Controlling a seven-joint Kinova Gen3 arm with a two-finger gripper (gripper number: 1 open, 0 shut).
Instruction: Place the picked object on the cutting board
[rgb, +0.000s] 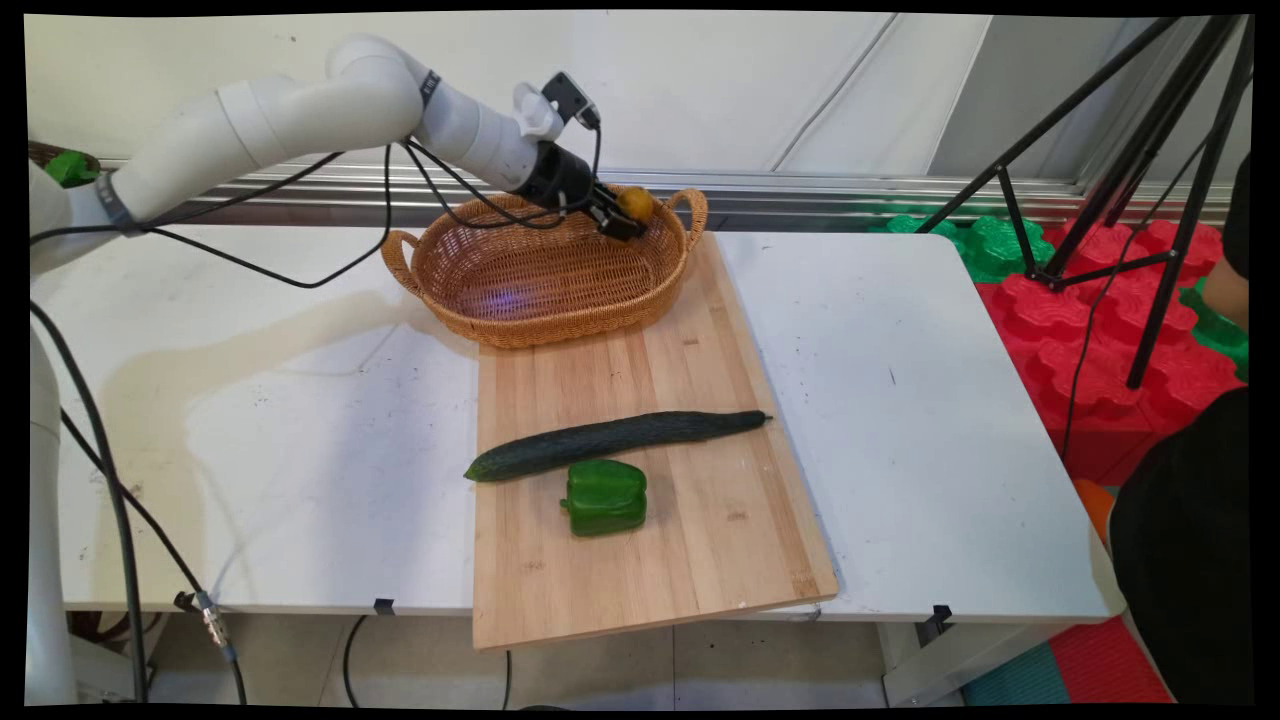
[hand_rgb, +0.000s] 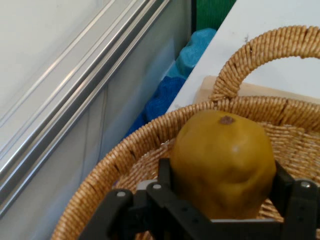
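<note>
Gripper (rgb: 627, 218) clamped on yellow fruit (hand_rgb: 223, 165) | above wicker basket (rgb: 480, 270) rim

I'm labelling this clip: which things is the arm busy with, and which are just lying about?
Busy with: end effector shut on a yellow fruit, above the basket.
Lying about: cucumber, green pepper, cutting board, table.
</note>
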